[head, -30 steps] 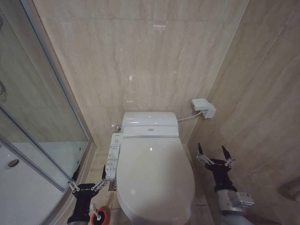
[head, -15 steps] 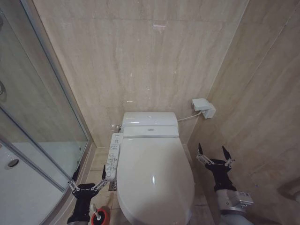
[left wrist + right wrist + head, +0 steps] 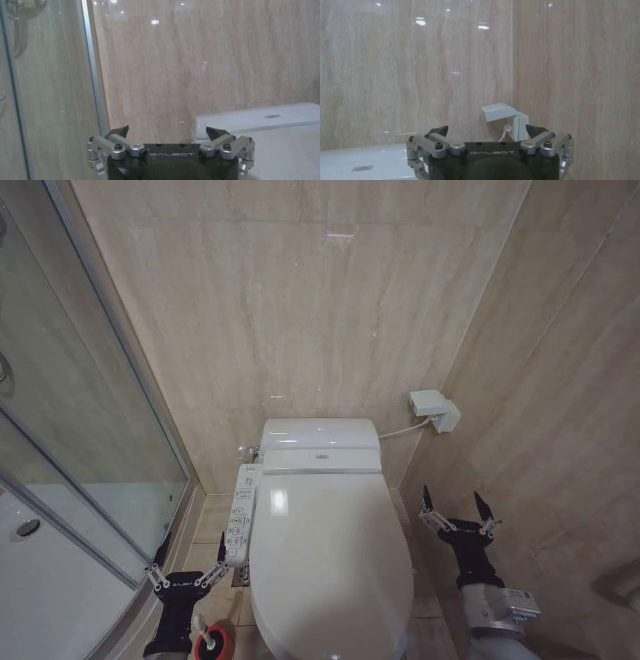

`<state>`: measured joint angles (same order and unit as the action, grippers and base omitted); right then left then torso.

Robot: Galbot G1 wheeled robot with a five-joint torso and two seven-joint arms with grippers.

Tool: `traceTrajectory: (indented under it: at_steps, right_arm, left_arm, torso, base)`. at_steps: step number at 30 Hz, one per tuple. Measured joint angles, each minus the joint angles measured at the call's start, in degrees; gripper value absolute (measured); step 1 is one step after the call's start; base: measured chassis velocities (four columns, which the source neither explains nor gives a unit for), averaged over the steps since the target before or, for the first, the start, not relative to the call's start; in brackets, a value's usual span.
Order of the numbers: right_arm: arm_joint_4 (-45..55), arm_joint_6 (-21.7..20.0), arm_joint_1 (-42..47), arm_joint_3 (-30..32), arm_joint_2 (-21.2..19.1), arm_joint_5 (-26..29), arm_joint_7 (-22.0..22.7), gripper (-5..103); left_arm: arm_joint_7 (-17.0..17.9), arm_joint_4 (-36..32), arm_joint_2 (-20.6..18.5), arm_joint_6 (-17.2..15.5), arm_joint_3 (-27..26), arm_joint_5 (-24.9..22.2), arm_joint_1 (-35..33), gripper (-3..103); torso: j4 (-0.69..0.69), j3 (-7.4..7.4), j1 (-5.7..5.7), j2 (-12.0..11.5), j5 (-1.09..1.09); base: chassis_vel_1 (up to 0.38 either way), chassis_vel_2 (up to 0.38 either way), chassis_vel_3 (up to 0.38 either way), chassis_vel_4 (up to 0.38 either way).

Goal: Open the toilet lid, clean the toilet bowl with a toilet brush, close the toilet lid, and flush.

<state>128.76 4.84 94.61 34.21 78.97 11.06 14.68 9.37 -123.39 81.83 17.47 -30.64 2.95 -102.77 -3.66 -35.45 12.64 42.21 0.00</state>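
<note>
Large white glossy plastic oval toilet lid (image 3: 330, 565): down flat, closed over the white ceramic toilet bowl (image 3: 262, 635), occupying the lower centre of the head view at about 6 o'clock. White rectangular cistern unit (image 3: 320, 442): directly behind the lid, at its 12 o'clock, against the beige marble-patterned wall tiles (image 3: 300, 300). White button panel (image 3: 240, 515): long and narrow, fixed along the lid's 9 o'clock side. Short round red holder (image 3: 213, 643): on the tiled floor at the lid's 8 o'clock, with the dark head of the toilet brush (image 3: 204, 639) seated in it. Left gripper (image 3: 186, 570): black with silver knuckles, fingers spread wide and holding nothing, hanging just above the holder and beside the button panel. Right gripper (image 3: 457, 506): same build, fingers splayed and empty, at the lid's 3 o'clock, near the side wall. White wall box with cable (image 3: 434, 411): at 1 o'clock. Glass shower screen (image 3: 70, 440): at 9 o'clock.
</note>
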Motion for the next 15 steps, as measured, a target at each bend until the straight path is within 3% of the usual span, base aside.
traceTrajectory:
  at_steps: [15]
  right_arm:
    - [0.0,0.0,0.0,0.0,0.0,0.0,0.0,100]
  left_arm:
    - [0.0,0.0,0.0,0.0,0.0,0.0,0.0,100]
  torso:
    - [0.00,0.00,0.00,0.0,0.00]
  base:
    - [0.000,0.000,0.000,0.000]
